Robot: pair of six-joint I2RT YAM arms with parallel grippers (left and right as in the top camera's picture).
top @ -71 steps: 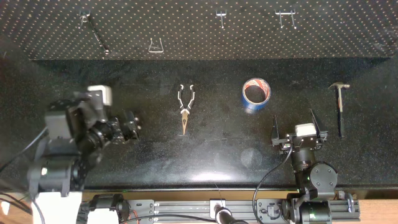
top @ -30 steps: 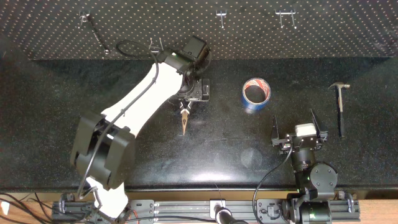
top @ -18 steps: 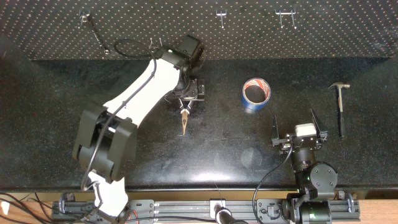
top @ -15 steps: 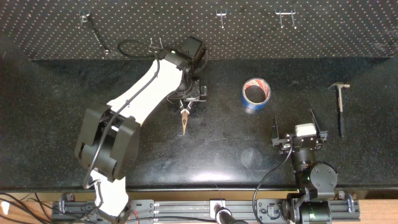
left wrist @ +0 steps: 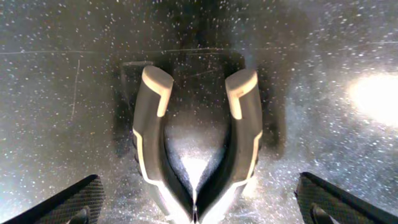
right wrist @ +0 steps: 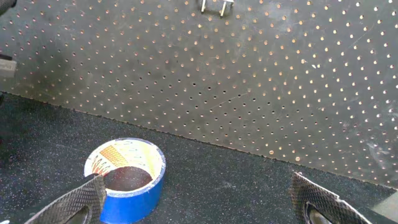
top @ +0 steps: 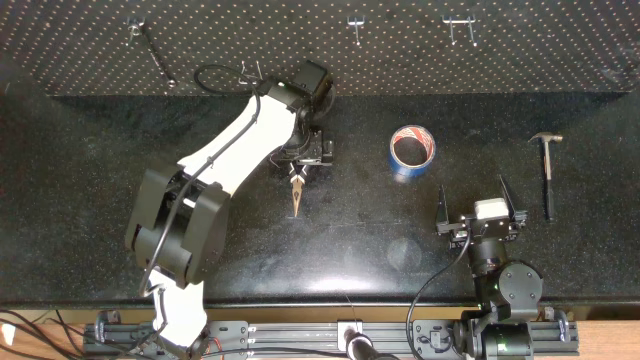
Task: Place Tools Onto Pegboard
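Grey-handled needle-nose pliers (top: 297, 188) lie flat on the black worktop, tip toward the arms. My left gripper (top: 305, 152) is low over their handles (left wrist: 149, 124), fingers open wide on either side and touching nothing; the left gripper (left wrist: 199, 202) straddles the handles behind the pivot. A blue tape roll (top: 411, 151) sits right of the pliers and a hammer (top: 546, 175) lies at the far right. My right gripper (top: 474, 205) rests open near its base, facing the tape roll (right wrist: 124, 180). A wrench (top: 157, 55) hangs on the pegboard (top: 400, 50) at the left.
Empty hooks stick out of the pegboard: a wire loop (top: 250, 74) behind the left arm, a single hook (top: 355, 30) and a double hook (top: 459, 30), which is the double hook (right wrist: 216, 6) seen by the right wrist. Bare worktop (top: 380, 250) lies between both arms.
The left arm swung from its parked spot at the left out to the pliers and settled over their handles, shifting only slightly in the last second. The right arm stayed still.
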